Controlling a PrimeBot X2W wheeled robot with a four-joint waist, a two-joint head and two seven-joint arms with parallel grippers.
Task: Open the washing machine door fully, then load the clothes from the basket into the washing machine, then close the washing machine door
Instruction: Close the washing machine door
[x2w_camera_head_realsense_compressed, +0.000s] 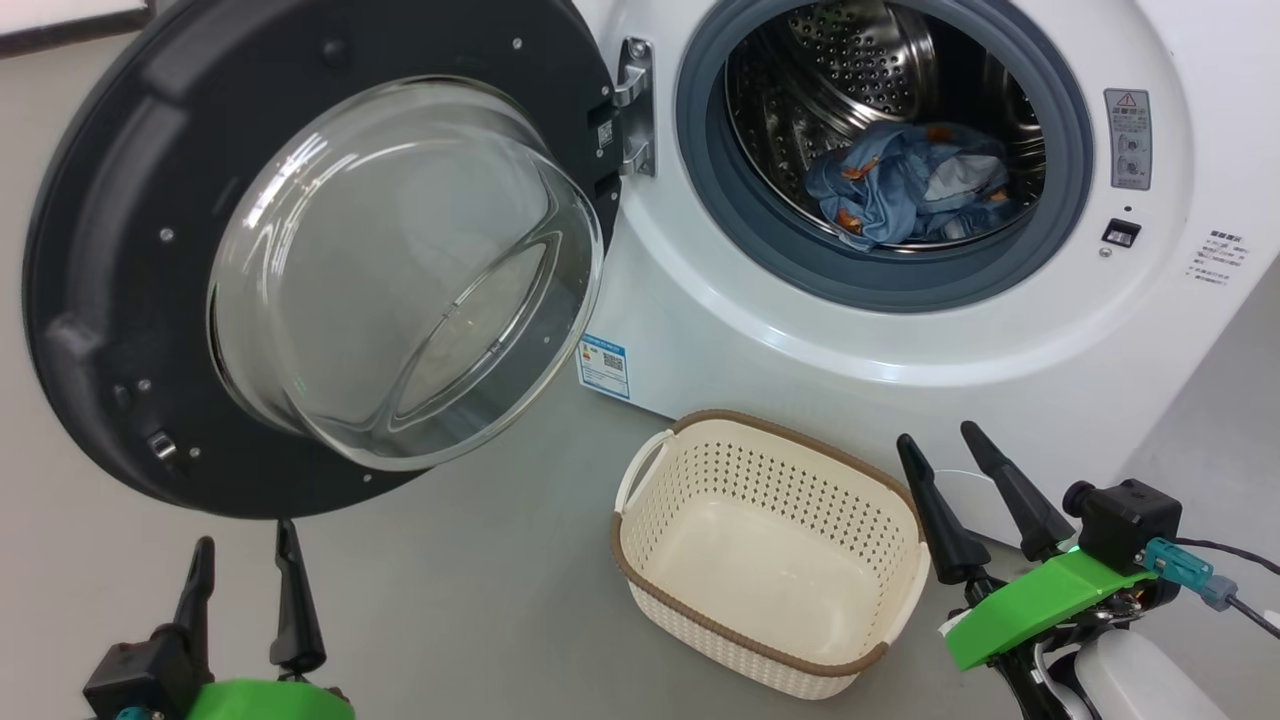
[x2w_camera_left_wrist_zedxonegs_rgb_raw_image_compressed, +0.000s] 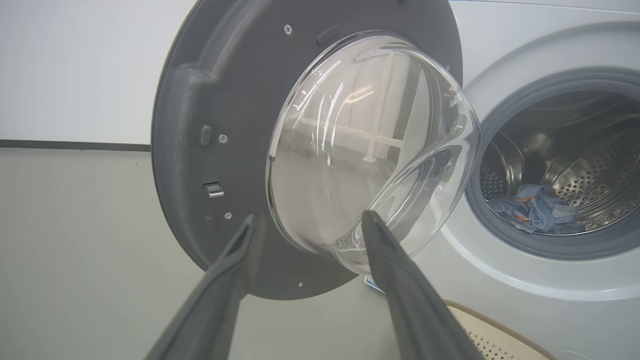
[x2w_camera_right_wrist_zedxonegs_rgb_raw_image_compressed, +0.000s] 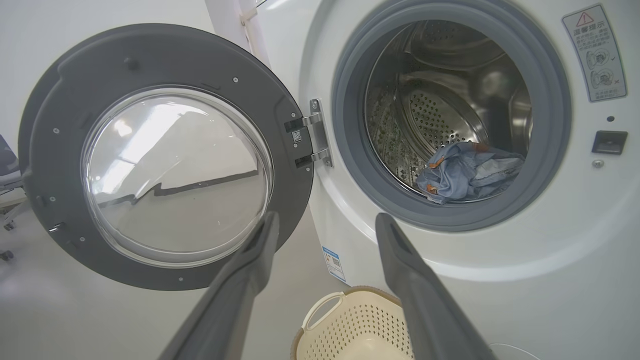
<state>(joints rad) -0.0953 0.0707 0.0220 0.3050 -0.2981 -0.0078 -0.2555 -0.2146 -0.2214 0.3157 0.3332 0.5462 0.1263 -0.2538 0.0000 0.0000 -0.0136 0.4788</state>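
3 views (head downward) toward washing machine (x2w_camera_head_realsense_compressed: 800, 345)

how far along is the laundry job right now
Done: the washing machine door stands wide open, the clothes lie in the drum of the washing machine, and the basket is empty. In hand: nothing; the left gripper and the right gripper are both open and hold nothing. Left: closing the door.

the door (x2w_camera_head_realsense_compressed: 130, 250) hangs open to the left of the washing machine (x2w_camera_head_realsense_compressed: 820, 330), hinged at the left of its opening. the clothes (x2w_camera_head_realsense_compressed: 905, 185) lie in the drum (x2w_camera_head_realsense_compressed: 860, 60). the basket (x2w_camera_head_realsense_compressed: 700, 480) sits on the floor (x2w_camera_head_realsense_compressed: 480, 570) before the washing machine, between the left gripper (x2w_camera_head_realsense_compressed: 246, 535) and the right gripper (x2w_camera_head_realsense_compressed: 937, 434), nearer the right.
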